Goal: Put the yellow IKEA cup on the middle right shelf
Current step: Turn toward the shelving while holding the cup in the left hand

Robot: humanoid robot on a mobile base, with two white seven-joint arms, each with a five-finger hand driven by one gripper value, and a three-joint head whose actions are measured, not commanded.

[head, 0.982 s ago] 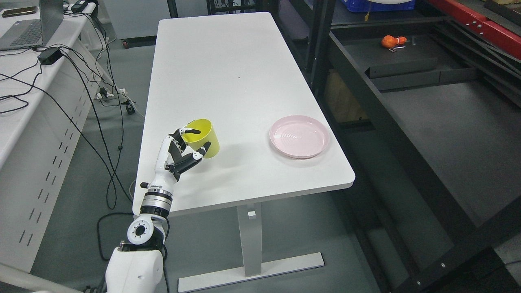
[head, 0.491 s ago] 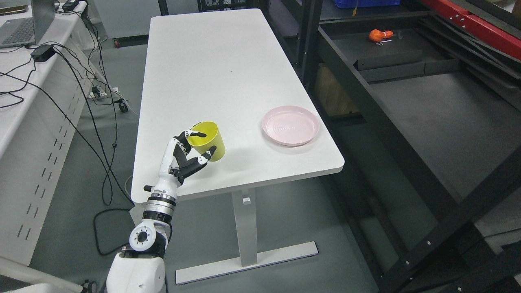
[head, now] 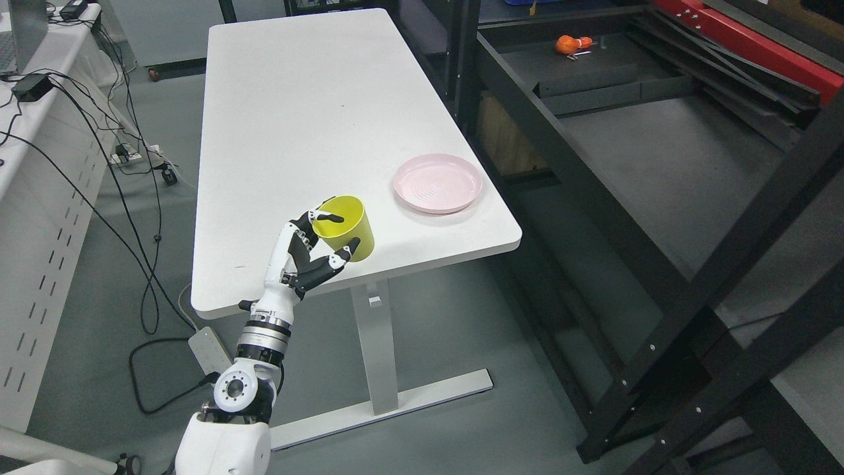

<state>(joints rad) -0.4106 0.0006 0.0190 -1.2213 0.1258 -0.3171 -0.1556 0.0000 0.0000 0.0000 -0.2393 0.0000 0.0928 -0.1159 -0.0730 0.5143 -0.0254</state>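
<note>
- The left hand (head: 310, 254), entering from the lower left, has its fingers clamped around the yellow cup (head: 344, 225), tilted above the white table (head: 297, 119) near its front edge.
- A pink plate (head: 438, 183) lies just right of the cup.
- The black shelf rack (head: 593, 191) fills the right side, its far end cut off.

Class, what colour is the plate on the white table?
Pink; the plate shows best in the head view.

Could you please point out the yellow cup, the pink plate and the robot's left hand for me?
yellow cup (head: 353, 221): head view, on its outer wall.
pink plate (head: 438, 183): head view, on its ribbed centre.
left hand (head: 304, 254): head view, on its palm.
</note>
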